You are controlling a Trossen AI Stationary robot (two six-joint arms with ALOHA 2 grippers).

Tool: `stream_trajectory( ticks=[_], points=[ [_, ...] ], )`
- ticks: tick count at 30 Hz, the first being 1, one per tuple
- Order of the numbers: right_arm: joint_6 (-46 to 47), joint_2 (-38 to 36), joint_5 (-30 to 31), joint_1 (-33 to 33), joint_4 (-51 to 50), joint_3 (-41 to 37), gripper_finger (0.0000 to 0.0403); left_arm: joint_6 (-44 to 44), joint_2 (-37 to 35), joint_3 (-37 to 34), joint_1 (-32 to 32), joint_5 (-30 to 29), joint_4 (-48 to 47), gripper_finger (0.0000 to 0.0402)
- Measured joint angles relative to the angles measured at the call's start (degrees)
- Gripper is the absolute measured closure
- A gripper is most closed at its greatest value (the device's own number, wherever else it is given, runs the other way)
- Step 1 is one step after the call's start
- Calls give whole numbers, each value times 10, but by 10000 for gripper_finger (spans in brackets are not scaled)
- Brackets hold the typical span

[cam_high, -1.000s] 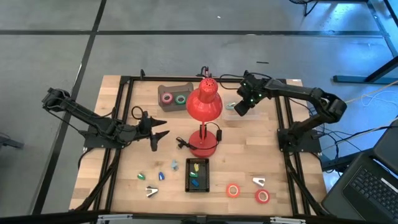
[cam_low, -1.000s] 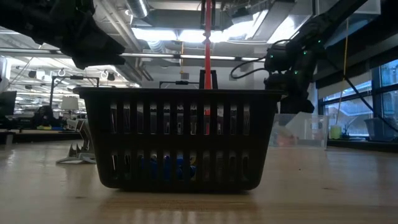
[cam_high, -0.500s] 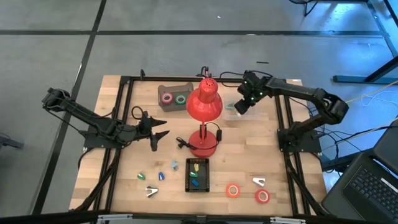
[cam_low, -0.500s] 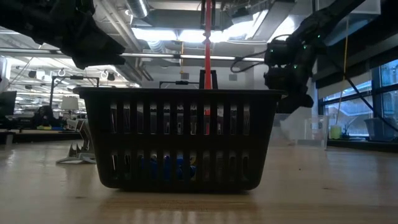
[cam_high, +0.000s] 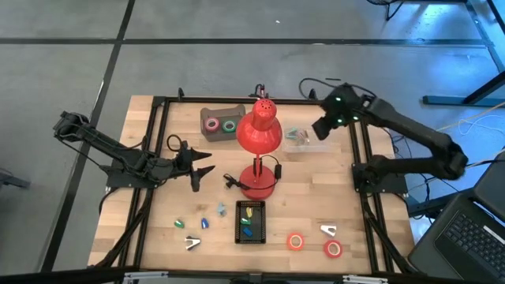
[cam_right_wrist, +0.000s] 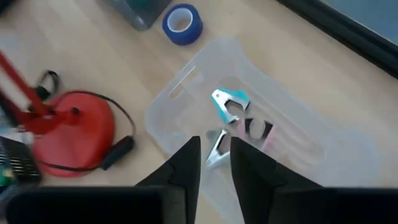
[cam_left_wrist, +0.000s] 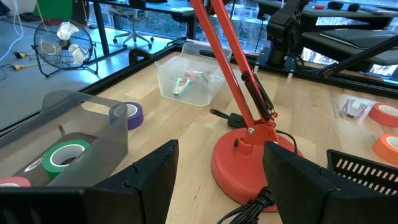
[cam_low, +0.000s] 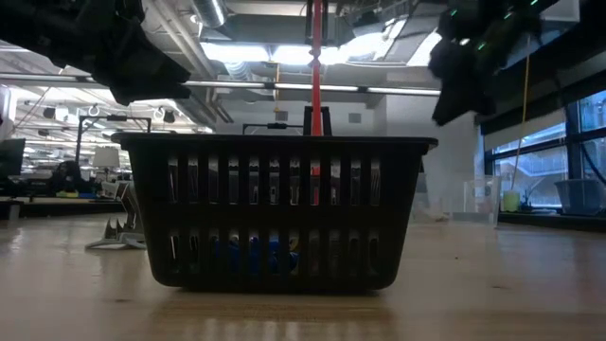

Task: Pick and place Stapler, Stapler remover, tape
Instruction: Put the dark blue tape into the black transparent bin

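Right gripper (cam_high: 322,128): hovering above the clear bin (cam_right_wrist: 249,134), fingers slightly apart, holding nothing.
Staple removers (cam_right_wrist: 229,102): lying inside that bin, blurred.
Left gripper (cam_high: 201,163): waiting spread, empty, beside the lamp (cam_high: 259,134).
Tape rolls (cam_high: 295,241): sitting on the desk (cam_high: 308,197); others half hidden in the grey box (cam_high: 220,120).

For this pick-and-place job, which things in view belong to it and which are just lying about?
Job: orange tape roll, red tape roll, loose staple removers, clear tub holding more removers, grey bin with pink roll and green roll; probably the black basket and small coloured pieces beside it.
Lying about: red lamp, its black cable.
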Motion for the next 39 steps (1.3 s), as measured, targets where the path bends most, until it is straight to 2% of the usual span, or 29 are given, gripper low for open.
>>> stream_trajectory(
  ticks=[6,14,18,22,24,27,31,35,39],
  points=[
    [72,-117,-1,45,-40,-10,319,0,0,0,0,1,0,178],
    [191,-214,14,175,-59,-14,319,-12,0,0,0,0,0,178],
    [244,-232,76,258,-59,-14,319,-29,0,0,4,-32,9,178],
    [284,-226,154,349,-50,-19,319,-37,0,22,48,-48,10,178],
    [297,-221,178,390,-18,-39,319,-10,0,44,85,-31,8,178],
    [301,-218,182,445,58,-91,319,25,1,96,151,22,-40,178],
    [313,-218,182,507,190,-178,319,29,25,189,257,107,-186,178],
    [313,-214,182,557,345,-255,319,56,82,271,360,186,-297,178],
    [281,-203,182,597,502,-314,319,95,168,342,449,299,-328,178]
  ],
)
